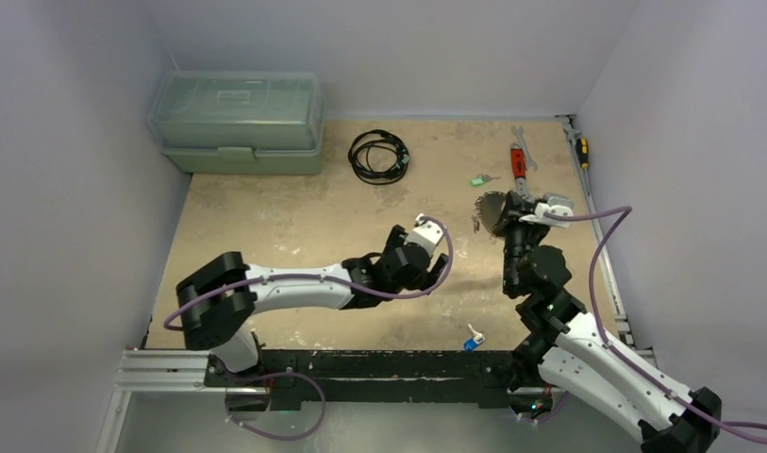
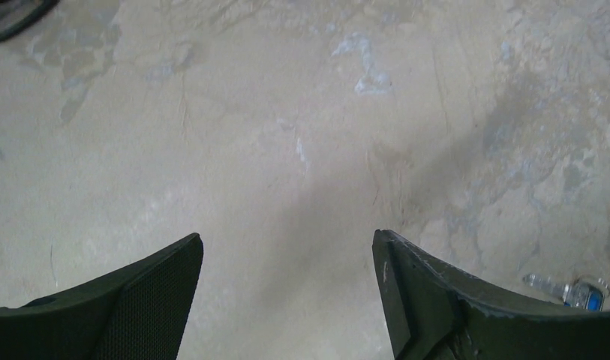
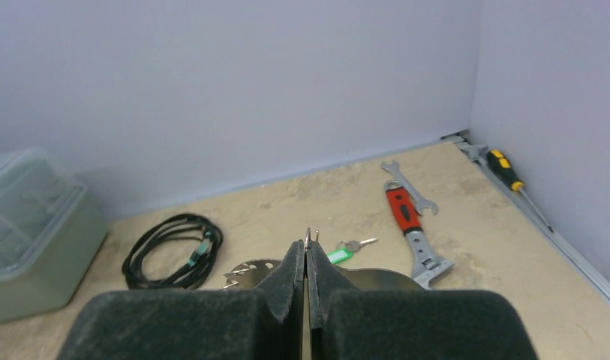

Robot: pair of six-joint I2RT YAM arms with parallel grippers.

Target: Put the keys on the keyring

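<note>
My right gripper (image 3: pixel 308 247) is shut on the keyring (image 3: pixel 309 235); only two thin silvery wire ends poke out above its pads. From above, the right gripper (image 1: pixel 508 221) hovers at the right of the table. A key with a green tag (image 3: pixel 341 255) lies just beyond it on the table (image 1: pixel 266 217), also seen as the green key (image 1: pixel 478 179) from above. A blue-headed key (image 1: pixel 472 340) lies near the front edge, and the same blue key (image 2: pixel 581 293) shows beside my left finger. My left gripper (image 2: pixel 286 241) is open over bare table, mid-table as the left gripper (image 1: pixel 441 270) from above.
A toothed saw blade (image 3: pixel 249 271) hangs from the right gripper. A red-handled wrench (image 1: pixel 519 162), a plain spanner (image 3: pixel 407 186) and a yellow-black screwdriver (image 1: pixel 581 146) lie at the back right. A black coiled cable (image 1: pixel 379 156) and a green toolbox (image 1: pixel 238 123) sit at the back.
</note>
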